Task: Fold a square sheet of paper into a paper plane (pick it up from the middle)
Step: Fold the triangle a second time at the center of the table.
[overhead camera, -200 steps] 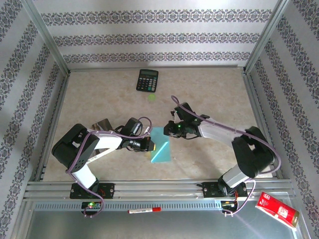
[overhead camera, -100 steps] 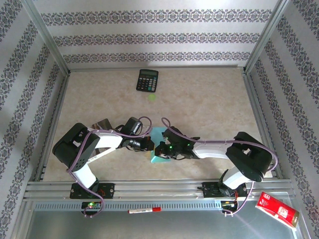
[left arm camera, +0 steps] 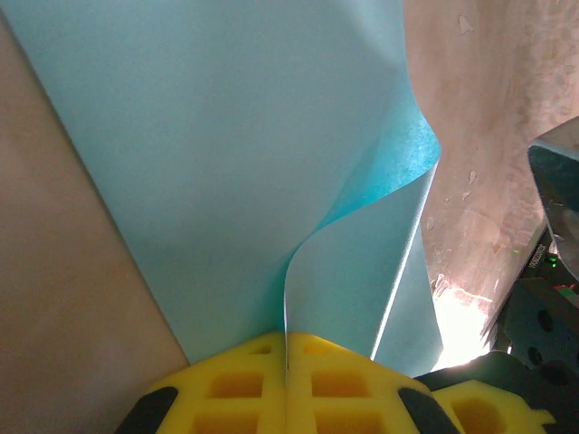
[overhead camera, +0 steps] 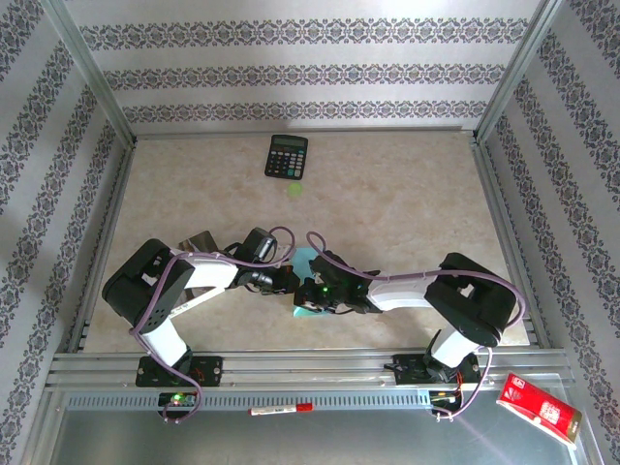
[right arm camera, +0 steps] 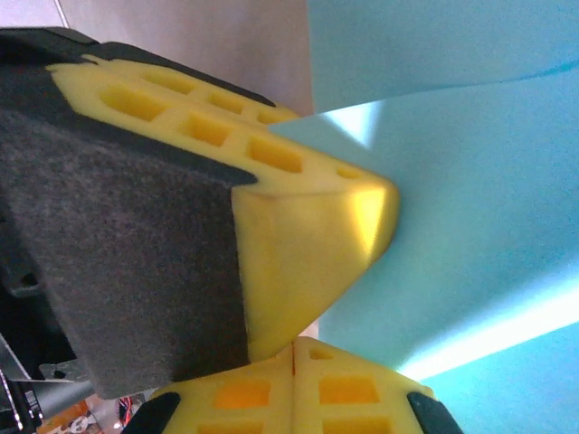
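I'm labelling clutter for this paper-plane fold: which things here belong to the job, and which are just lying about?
Job: square sheet of paper, pinched in the left gripper.
Lying about: calculator; red box; red pen; grey flat item by the left arm.

light-cyan square sheet of paper (left arm camera: 226, 136), one flap curled up, at the table's (overhead camera: 387, 194) near middle

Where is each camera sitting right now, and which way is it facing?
Top external: above and behind the bases, looking down the table toward the calculator; both arms show.
Left wrist: on the left arm, looking along the left gripper, shut on a raised fold of the cyan sheet.
Right wrist: on the right arm, looking past the shut right gripper at the sheet.
Shared: all three see the sheet.
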You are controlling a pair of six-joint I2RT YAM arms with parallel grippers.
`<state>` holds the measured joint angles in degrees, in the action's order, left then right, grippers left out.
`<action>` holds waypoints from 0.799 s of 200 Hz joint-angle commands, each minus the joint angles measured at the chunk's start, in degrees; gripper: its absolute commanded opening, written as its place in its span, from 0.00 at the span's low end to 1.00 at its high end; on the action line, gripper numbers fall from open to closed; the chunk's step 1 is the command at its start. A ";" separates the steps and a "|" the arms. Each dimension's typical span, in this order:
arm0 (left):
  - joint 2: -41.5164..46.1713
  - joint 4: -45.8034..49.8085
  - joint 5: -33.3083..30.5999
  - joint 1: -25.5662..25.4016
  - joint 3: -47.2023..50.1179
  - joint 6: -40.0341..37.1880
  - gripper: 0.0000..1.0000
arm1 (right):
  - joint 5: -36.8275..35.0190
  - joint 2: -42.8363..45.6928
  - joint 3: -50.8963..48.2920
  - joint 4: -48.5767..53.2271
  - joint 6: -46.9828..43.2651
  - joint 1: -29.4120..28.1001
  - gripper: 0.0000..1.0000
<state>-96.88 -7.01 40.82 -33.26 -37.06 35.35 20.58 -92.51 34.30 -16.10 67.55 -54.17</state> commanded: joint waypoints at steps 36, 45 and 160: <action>-4.17 4.96 -6.07 0.04 1.11 -0.24 0.00 | -1.60 -2.68 -1.33 -2.15 0.76 -0.76 0.00; -4.23 4.98 -6.10 0.03 1.09 -0.20 0.00 | -1.68 -2.92 -1.52 -2.27 0.79 -0.75 0.00; -5.47 6.39 -7.53 0.03 0.76 -0.46 0.00 | -1.85 -2.07 -4.40 -3.95 2.15 -2.77 0.00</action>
<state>-97.41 -5.91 41.04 -33.26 -37.89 35.59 19.07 -94.87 31.68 -22.09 68.95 -55.24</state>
